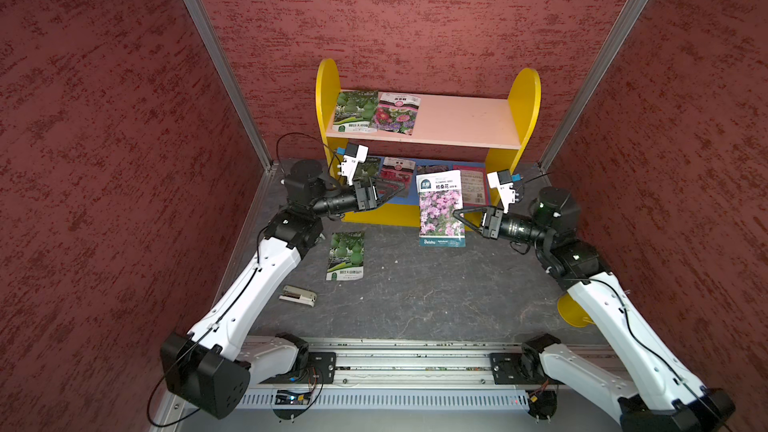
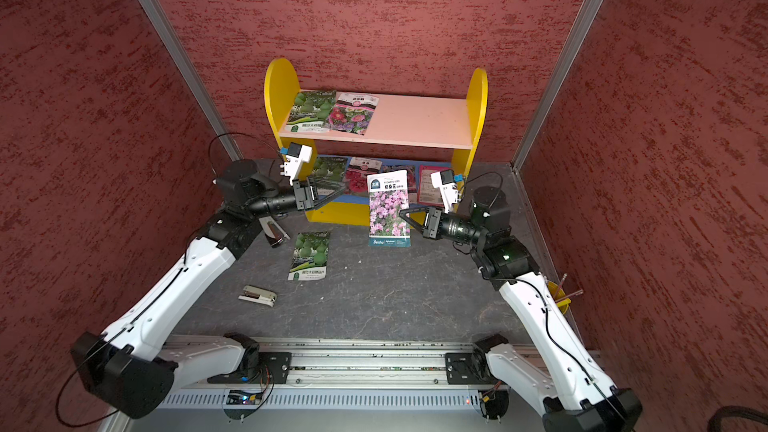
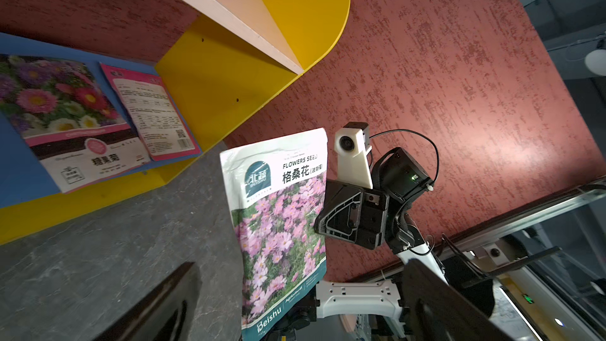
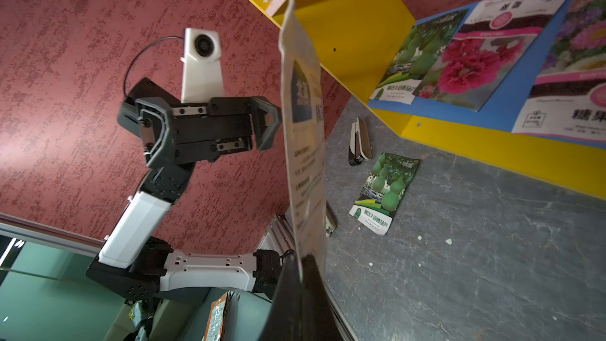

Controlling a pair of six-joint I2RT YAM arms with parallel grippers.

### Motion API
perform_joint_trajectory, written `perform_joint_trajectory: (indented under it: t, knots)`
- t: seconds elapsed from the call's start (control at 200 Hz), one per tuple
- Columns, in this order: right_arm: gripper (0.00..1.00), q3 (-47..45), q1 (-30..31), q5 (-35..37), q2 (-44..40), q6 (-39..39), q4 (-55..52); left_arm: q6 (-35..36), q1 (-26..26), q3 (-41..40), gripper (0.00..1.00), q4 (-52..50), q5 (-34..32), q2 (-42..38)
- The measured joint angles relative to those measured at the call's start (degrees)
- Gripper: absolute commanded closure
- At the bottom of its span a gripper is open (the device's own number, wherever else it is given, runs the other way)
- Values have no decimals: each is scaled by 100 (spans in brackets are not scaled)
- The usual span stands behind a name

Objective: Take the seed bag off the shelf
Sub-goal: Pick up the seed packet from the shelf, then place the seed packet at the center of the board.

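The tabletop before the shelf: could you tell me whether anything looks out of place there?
A green gourd seed bag lies loose on the tabletop, while similar bags sit on the shelf; a stapler lies nearby.

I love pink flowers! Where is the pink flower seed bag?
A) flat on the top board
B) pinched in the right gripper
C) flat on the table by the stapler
B: the right gripper is shut on the edge of the pink flower seed bag, held upright in front of the shelf.
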Motion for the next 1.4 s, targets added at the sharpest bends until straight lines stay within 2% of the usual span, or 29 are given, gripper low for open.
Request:
perform_joint_trajectory:
  t: [0.21, 0.481, 0.741, 1.127, 1.398]
  knots:
    - [100, -560, 883, 826, 155, 81, 140, 717, 13, 39, 0, -1231, -505, -544]
    - [100, -1405, 1799, 1860, 1058, 452, 881, 1005, 31, 24, 0, -1711, -776, -750]
    - [100, -1626, 1993, 2457, 1895, 848, 1794, 1034, 33, -188, 0, -1698, -817, -916]
    - [100, -1051, 2149, 2608, 3912, 1220, 2782, 1005, 31, -354, 0, -1528, -833, -927]
    - [100, -608, 2159, 2614, 4369, 1266, 2933, 979, 31, -435, 0, -1392, -831, -907]
